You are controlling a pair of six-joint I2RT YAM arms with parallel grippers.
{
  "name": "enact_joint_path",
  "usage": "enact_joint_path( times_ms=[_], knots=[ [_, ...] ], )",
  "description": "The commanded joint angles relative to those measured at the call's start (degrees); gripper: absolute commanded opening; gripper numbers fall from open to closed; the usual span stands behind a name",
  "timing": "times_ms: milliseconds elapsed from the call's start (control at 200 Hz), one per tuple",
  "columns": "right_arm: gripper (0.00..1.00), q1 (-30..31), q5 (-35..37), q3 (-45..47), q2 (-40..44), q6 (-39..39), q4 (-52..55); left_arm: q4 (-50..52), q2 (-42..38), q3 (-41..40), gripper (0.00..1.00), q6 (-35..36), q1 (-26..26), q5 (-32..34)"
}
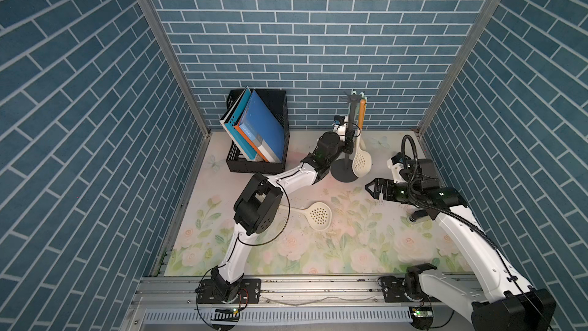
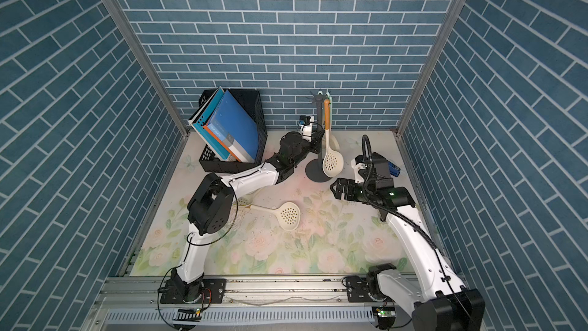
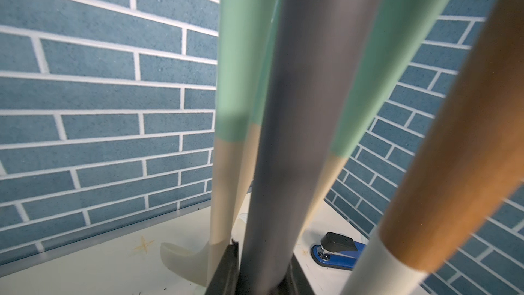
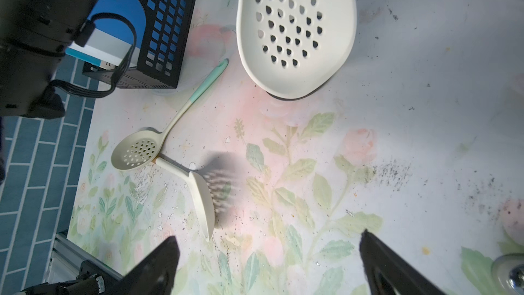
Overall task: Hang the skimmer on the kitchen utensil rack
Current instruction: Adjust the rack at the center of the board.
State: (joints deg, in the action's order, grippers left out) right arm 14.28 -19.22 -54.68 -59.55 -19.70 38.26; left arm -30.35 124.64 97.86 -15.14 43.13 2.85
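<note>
Blue-brick walls [image 1: 318, 27]; floral, seemingly grimy tabletop [image 1: 318, 249].

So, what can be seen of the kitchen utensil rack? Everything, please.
The kitchen utensil rack is dark grey, metal-looking: a round flat base, a thin upright pole, a star-shaped crown of hooks. It stands on the floral table by the back wall. An orange-handled skimmer and green-handled utensils hang from it. The jaws of the left gripper flank the pole.

Cream skimmer [image 1: 361, 163], floral table [image 1: 350, 249].

Lab test cell, shown by brick-print wall panels [image 1: 318, 42] and aluminium rail [image 1: 318, 291].
</note>
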Motion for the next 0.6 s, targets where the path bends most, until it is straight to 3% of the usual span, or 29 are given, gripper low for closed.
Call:
enact_joint_path(
  times_ms=[0,170,465,595],
  knots=[
    [0.99,-0.2,0.3,-0.9,1.1,4.0,1.3,1.2,-2.2,2.2,0.36,-2.8,1.0,0.6],
    [0.99,-0.2,-2.0,-1.0,3.4,4.4,-0.3,4.2,-3.7,2.1,0.55,1.7,2.3,3.5],
    [0.99,-0.1,-8.5,1.5,6.8,4.4,-5.1,4.3,-9.3,-6.6,0.74,4.1,2.7,8.3],
    [0.99,0.1,-12.1,2.6,6.9,3.0,-7.2,5.2,-12.2,-11.2,0.77,6.0,2.7,11.0]
  ],
)
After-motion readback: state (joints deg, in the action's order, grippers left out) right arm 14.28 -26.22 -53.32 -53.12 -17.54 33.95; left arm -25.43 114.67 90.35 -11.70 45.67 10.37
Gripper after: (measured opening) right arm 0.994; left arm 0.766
